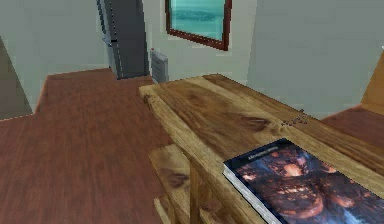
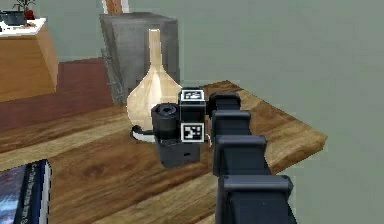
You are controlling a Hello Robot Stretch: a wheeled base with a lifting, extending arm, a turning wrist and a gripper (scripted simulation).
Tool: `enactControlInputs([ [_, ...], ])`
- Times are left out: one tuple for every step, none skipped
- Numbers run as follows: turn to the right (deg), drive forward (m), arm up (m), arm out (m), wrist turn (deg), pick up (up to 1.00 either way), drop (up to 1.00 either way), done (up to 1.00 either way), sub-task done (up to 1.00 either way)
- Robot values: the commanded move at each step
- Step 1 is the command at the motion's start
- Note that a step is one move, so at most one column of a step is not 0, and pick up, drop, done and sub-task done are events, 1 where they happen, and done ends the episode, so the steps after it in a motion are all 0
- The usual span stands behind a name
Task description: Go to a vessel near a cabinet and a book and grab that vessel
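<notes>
Watch the tall, narrow-necked vessel (image 2: 153, 85). It stands upright near the far edge of the surface (image 2: 290, 125), so a nudge from you while reaching could tip it toward the grey cabinet (image 2: 120, 40) behind.

Arm side view, left to right:
- dark book (image 2: 22, 195), flat at the near-left corner
- vessel next, in front of the cabinet
- fingers (image 2: 140, 133) low across its belly; touching or short of it, can't say
- whether they hold anything, cannot tell
- arm (image 2: 245, 160) to their right

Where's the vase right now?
Arm side view, left of centre: the cream vase stands on the wooden table, in front of the grey cabinet, with the book at lower left.
</notes>
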Motion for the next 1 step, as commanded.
enactControlInputs([
  [0.0, 0.00, 0.00, 0.00, 0.0, 1.00, 0.00, 0.00, 0.00],
])
